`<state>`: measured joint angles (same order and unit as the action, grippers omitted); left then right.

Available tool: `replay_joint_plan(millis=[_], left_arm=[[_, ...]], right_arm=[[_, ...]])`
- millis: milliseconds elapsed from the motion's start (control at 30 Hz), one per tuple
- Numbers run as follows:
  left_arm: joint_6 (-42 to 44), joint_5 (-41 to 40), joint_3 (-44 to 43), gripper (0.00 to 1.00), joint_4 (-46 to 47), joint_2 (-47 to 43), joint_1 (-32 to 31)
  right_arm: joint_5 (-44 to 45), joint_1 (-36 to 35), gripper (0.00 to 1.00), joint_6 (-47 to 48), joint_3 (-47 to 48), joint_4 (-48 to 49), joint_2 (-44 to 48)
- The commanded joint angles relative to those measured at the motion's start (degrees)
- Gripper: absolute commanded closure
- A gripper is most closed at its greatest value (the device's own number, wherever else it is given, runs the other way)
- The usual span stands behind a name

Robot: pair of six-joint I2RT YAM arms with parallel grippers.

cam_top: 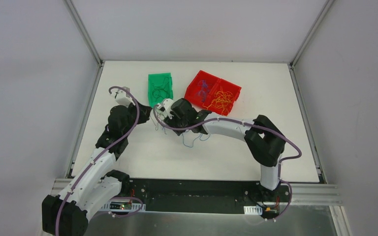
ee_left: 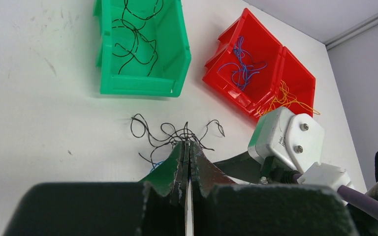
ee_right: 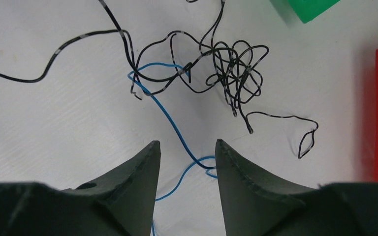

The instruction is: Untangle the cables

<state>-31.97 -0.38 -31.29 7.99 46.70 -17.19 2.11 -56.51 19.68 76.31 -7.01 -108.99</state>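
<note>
White counter (cam_top: 226, 157) fills the scene. At its far side sit a green bin (ee_left: 138, 86) with loose black strands in it and a red bin (ee_left: 229, 91) with blue strands in one compartment and yellow-orange ones in the other. You are partway through the sort: what is left of the cables lies on the bare counter near the middle, in front of the green bin, as a small black knot (ee_right: 236, 69) with one blue strand (ee_right: 170, 121) threaded through its near side. The step in hand looks like freeing that blue strand from the black tangle. Your left jaws are pressed fully shut, their tips well above the counter with the knot in view beyond them; you cannot tell from these views whether a strand is actually pinched. Your right jaws stand partly open, with a clear gap between them, low over the counter. The blue strand runs through that gap and curls against the inner face of one tip, but nothing is gripped yet. The next move calls for closing on the blue strand alone, clear of the black loops, then drawing it out gently so the whole bundle does not drag along.
</note>
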Motion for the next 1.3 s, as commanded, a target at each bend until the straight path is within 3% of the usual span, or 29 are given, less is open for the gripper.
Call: replay_joint_plan(millis=[0, 67, 167, 300, 533, 600, 767, 933, 1100, 1167, 1200, 1267], left_arm=[[0.81, -0.76, -0.01, 1.00, 1.35, -0.20, -0.04], [0.81, -0.81, 0.00, 1.00, 1.37, -0.12, -0.04], [0.92, -1.10, 0.00, 1.00, 1.41, -0.10, -0.04], [0.88, -1.95, -0.08, 1.00, 0.94, 0.23, -0.04], [-0.36, -7.57, 0.51, 1.00, -1.35, -1.24, -0.04], [-1.90, -12.10, 0.33, 1.00, -3.75, -1.54, -0.04], [-8.89, -26.36, -1.28, 1.00, -12.18, 0.22, -0.04], [-10.81, -29.88, -1.29, 1.00, -14.19, -0.37, -0.03], [-9.18, -25.68, -1.47, 1.00, -13.16, -1.35, -0.04], [-7.89, -22.69, -1.77, 1.00, -12.26, -1.01, -0.04], [-7.19, -21.24, -1.95, 1.00, -11.86, -0.78, -0.04], [-6.22, -18.66, -2.25, 1.00, -11.05, -0.27, -0.04]], right_arm=[[0.69, 0.03, 0.54, 2.29, 2.48, 3.79, -0.36], [0.83, 0.05, 0.61, 2.46, 2.32, 4.05, -0.05], [0.53, 0.08, 0.83, 2.19, 1.53, 4.25, 1.06], [1.20, 0.07, 1.00, 0.70, -1.17, 5.05, 3.88], [7.83, 5.31, 1.00, -13.75, -8.70, 6.39, 14.89], [12.28, 7.49, 1.00, -22.55, -10.65, 3.79, 18.96], [13.32, 14.59, 1.00, -36.24, -20.30, 2.42, 29.38], [14.72, 17.32, 1.00, -40.91, -23.63, 3.75, 31.64], [13.31, 15.02, 1.00, -38.71, -22.35, 1.93, 29.31], [15.05, 13.03, 0.90, -37.58, -22.05, -0.02, 29.21], [16.41, 12.13, 0.78, -37.26, -21.66, -1.53, 29.18], [18.95, 10.24, 0.42, -36.01, -21.43, -3.65, 29.22]])
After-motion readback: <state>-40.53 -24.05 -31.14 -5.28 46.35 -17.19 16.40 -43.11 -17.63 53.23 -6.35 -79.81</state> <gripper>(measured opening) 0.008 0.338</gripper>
